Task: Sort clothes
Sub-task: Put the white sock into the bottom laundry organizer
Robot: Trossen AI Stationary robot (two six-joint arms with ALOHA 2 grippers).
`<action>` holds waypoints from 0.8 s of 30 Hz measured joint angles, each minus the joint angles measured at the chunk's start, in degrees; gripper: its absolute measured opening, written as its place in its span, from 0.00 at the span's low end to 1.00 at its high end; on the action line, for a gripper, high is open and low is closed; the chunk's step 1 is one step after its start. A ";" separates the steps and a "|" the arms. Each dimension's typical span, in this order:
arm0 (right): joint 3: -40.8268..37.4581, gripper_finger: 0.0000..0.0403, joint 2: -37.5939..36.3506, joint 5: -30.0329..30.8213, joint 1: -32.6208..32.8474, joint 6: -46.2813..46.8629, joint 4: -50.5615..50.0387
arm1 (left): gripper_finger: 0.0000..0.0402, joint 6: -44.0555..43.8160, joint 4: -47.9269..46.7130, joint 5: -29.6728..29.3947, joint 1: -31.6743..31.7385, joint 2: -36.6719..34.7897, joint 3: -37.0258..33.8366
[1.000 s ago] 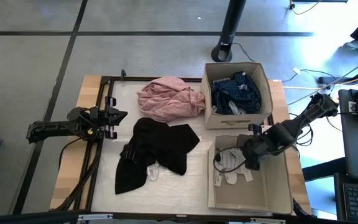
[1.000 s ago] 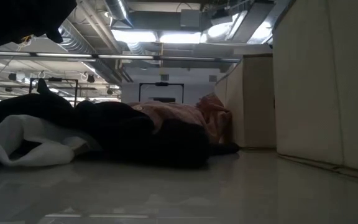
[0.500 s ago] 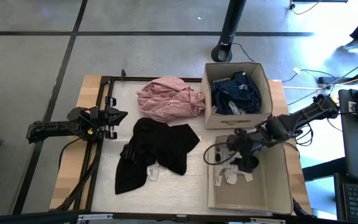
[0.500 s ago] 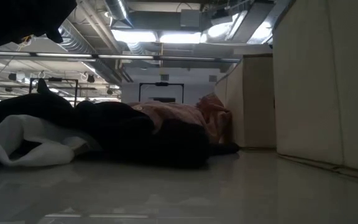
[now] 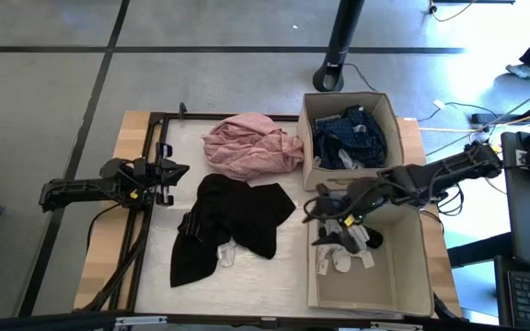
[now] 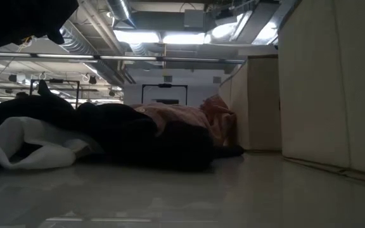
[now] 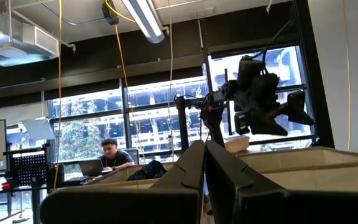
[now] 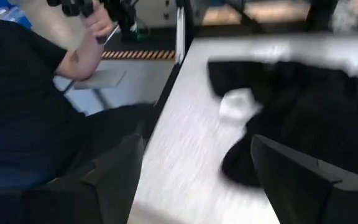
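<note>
My right gripper (image 5: 323, 223) hangs open with nothing between its fingers, over the left wall of the near cardboard box (image 5: 412, 285). White socks (image 5: 343, 259) lie on that box's floor. On the table lie the black pieces (image 5: 233, 221), with a white sock (image 5: 226, 254) on them, and the pink piece (image 5: 247, 147) beyond. The far box (image 5: 389, 110) holds dark navy and plaid cloth (image 5: 352, 138). The right wrist view looks between the wide fingers (image 8: 303, 180) at the black pieces (image 8: 328, 106) and the sock (image 8: 238, 102). My left gripper (image 5: 175, 173) waits shut at the table's left.
A black metal frame (image 5: 155, 138) runs along the table's left and far edges. The two boxes fill the right side; in the low view their walls (image 6: 322, 82) stand tall. A person's arm (image 8: 86, 50) shows beyond the table's edge. Bare table lies between the black pieces and the near box.
My right gripper has come up out of the near box and swung toward the table's left, tipping from pointing down to nearly level. Its fingers now stand wide apart. The white socks stay on the box floor.
</note>
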 joint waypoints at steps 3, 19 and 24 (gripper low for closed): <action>0.00 0.74 2.22 0.41 -1.24 -7.11 6.21 | 0.01 -0.45 0.00 0.01 0.00 0.00 0.00; 5.44 0.74 25.25 3.03 -8.22 -37.00 27.12 | 0.01 -0.89 -1.33 0.02 0.00 0.00 -0.02; 12.71 0.74 34.65 5.55 -8.20 -42.94 23.45 | 0.01 0.60 -1.18 0.03 0.00 -0.01 -0.02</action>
